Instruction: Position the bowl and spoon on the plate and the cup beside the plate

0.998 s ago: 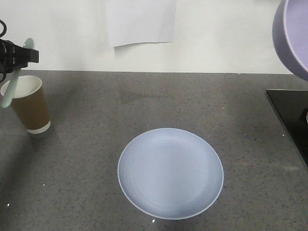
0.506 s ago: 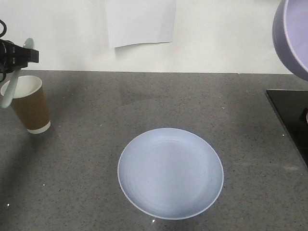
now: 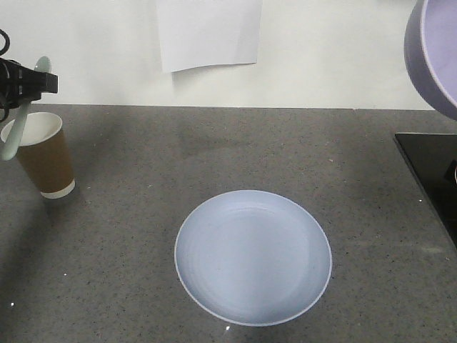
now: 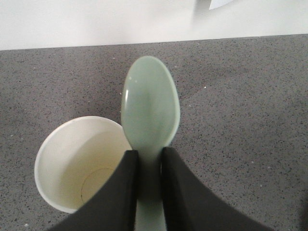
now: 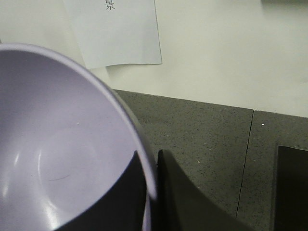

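Observation:
The pale blue plate [image 3: 253, 257] lies flat on the grey counter, near the front middle. At the far left the brown paper cup [image 3: 43, 153] stands upright, its white inside showing in the left wrist view [image 4: 79, 161]. My left gripper [image 3: 28, 80] hangs just above the cup, shut on the handle of the mint-green spoon [image 4: 150, 103], whose scoop points away from me. At the top right the lilac bowl [image 3: 434, 50] is held high in the air. My right gripper [image 5: 150, 159] is shut on the bowl's rim [image 5: 72, 144], one finger inside and one outside.
A black slab [image 3: 432, 175] lies on the counter's right edge. A white paper sheet [image 3: 207, 32] hangs on the back wall. Bare grey counter lies between the cup and the plate.

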Controlling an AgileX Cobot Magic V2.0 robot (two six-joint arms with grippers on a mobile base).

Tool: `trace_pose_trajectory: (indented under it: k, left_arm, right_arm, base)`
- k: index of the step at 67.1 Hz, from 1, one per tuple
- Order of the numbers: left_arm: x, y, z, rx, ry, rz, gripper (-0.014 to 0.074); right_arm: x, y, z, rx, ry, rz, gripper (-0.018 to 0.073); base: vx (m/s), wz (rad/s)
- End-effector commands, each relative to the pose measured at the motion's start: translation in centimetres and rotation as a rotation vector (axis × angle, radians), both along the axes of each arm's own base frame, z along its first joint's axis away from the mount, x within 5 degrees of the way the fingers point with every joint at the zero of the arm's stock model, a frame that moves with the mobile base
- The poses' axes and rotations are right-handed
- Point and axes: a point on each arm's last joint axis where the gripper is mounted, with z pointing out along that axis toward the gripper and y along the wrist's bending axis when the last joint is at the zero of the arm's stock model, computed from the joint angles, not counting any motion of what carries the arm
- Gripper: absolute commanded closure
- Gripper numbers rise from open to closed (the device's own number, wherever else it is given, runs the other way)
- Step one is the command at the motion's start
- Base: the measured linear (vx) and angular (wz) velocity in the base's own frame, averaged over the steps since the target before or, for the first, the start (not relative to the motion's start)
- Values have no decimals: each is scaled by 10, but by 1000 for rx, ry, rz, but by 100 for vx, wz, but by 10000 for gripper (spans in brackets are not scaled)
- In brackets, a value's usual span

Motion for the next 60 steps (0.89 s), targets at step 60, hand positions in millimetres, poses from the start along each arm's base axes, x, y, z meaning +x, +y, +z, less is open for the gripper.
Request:
trace_pose_trajectory:
  k: [60]
  left_arm:
    - [-6, 0, 24, -32, -114, 11, 602]
  right_arm:
    - [-5, 4, 17, 20, -98, -9, 564]
  base:
    - [0, 0]
